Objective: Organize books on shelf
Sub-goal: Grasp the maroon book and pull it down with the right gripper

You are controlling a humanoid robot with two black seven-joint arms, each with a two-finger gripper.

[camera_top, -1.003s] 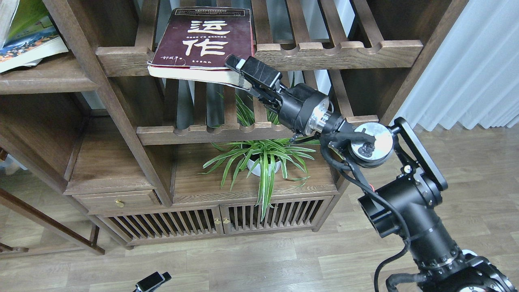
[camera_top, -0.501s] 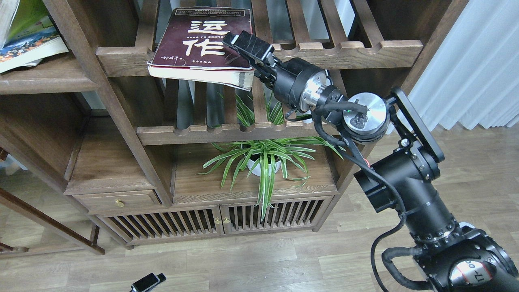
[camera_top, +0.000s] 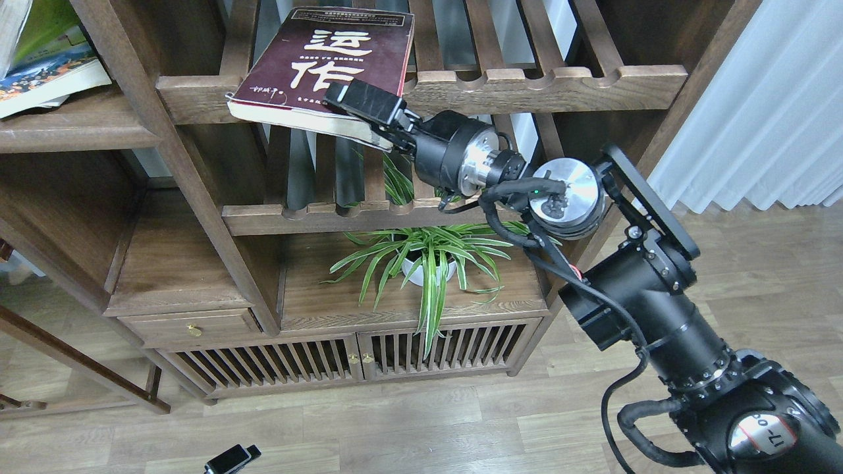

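**Maroon book gripped at its overhanging corner**

The maroon book [camera_top: 329, 62] lies flat on the slatted rack [camera_top: 540, 84], its near edge past the front rail; the right tool [camera_top: 361, 104] is clenched there, where both faces are reachable; left tool [camera_top: 232, 459]: state cannot be told.

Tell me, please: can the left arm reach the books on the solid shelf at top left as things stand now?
Probably yes, though it would be a long reach. The left gripper hangs low near the floor, and open space lies between it and the books on the shelf. The right gripper is busy at the maroon book.
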